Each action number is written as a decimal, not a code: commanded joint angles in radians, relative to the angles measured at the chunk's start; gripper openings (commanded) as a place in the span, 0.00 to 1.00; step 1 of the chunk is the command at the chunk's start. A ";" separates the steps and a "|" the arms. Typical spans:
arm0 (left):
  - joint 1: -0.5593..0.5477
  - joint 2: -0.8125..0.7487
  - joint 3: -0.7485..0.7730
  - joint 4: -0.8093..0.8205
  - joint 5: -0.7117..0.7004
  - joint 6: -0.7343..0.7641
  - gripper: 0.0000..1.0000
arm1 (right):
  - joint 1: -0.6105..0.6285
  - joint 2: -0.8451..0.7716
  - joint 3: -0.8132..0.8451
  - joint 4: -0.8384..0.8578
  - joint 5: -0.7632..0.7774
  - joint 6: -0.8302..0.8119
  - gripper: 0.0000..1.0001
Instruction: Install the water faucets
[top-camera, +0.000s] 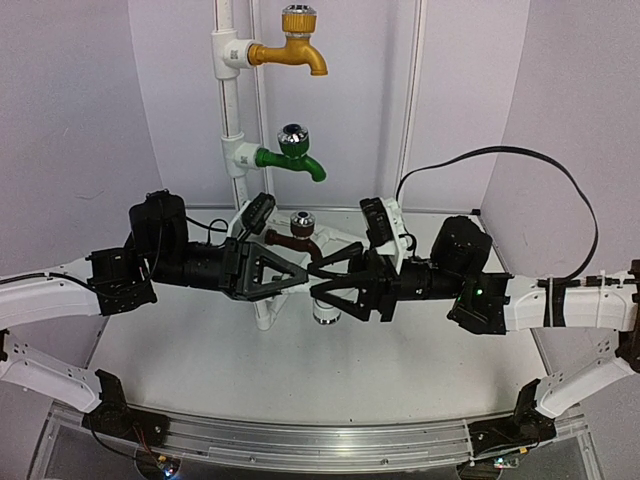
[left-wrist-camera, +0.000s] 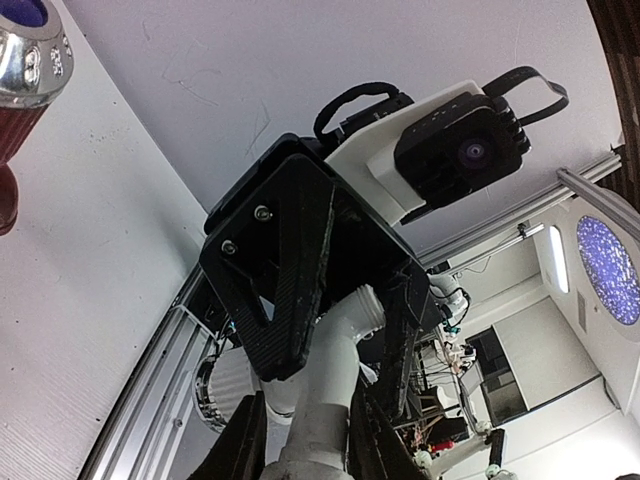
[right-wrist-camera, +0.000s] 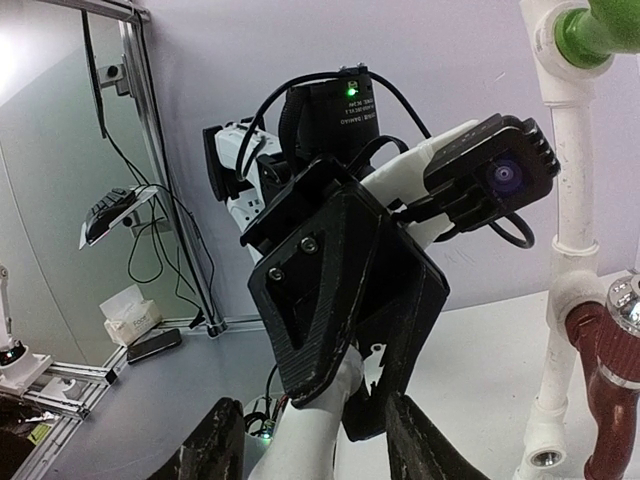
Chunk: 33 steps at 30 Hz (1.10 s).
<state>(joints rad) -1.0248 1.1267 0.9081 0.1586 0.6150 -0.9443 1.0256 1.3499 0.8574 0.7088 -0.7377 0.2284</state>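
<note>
The all-white water faucet (top-camera: 325, 312) hangs at table centre between both grippers, silver knob downward. My left gripper (top-camera: 308, 268) is shut on its white body (left-wrist-camera: 340, 370), threaded end (left-wrist-camera: 372, 308) pointing away. My right gripper (top-camera: 322, 280) faces it from the right. Its fingers (right-wrist-camera: 215, 445) stand on either side of the same white body (right-wrist-camera: 300, 450), with a gap showing on one side. A brown faucet (top-camera: 298, 238) sits low on the upright white pipe (top-camera: 232, 120), just behind the grippers. The green faucet (top-camera: 292, 155) and yellow faucet (top-camera: 295, 45) are mounted higher up.
The pipe stands at back centre, and its lowest T-fitting (right-wrist-camera: 545, 458) shows an open socket near the tabletop. White enclosure walls (top-camera: 80, 110) close in the left, back and right. An aluminium rail (top-camera: 300, 440) runs along the near edge.
</note>
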 joint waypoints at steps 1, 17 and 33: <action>-0.003 -0.039 0.018 0.107 -0.011 -0.013 0.00 | -0.001 -0.010 -0.001 -0.022 0.032 -0.017 0.48; 0.003 -0.036 0.026 0.107 -0.042 -0.031 0.00 | 0.039 -0.013 0.001 -0.093 0.106 -0.142 0.52; 0.005 -0.033 0.025 0.107 -0.040 -0.033 0.00 | 0.041 -0.024 -0.049 0.022 0.166 -0.120 0.00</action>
<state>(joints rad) -1.0148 1.1248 0.9062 0.1547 0.5589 -0.9881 1.0587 1.3342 0.8365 0.6615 -0.6038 0.0894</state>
